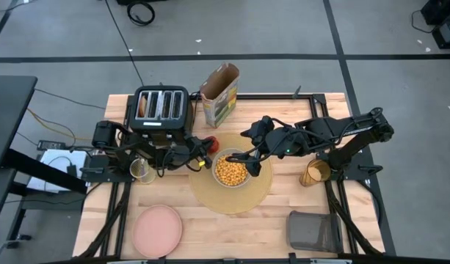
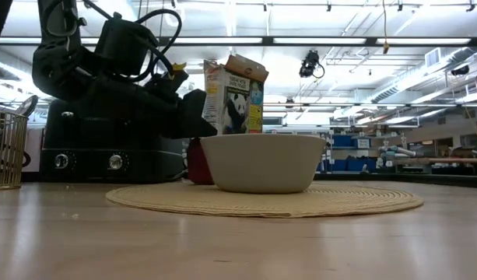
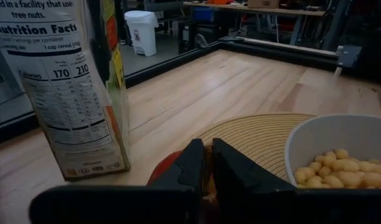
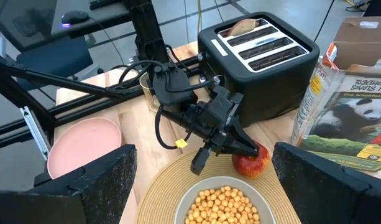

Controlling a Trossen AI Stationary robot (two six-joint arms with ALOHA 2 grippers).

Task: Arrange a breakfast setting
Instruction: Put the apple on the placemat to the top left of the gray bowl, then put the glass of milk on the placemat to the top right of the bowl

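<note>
Bowl of cereal on placemat: done; left gripper fingers pressed together, seemingly touching apple; right gripper spread; you still owe plate, tumbler.

The pale butcher-block wooden table stood on a grey concrete floor crossed by dark taped lines. Black cables lay coiled on that floor. Across the table, the low view showed a long workshop hall under rows of white ceiling strip lights, with blue shelving far back. A white lidded waste bin stood beyond the table's black edge rail.
</note>
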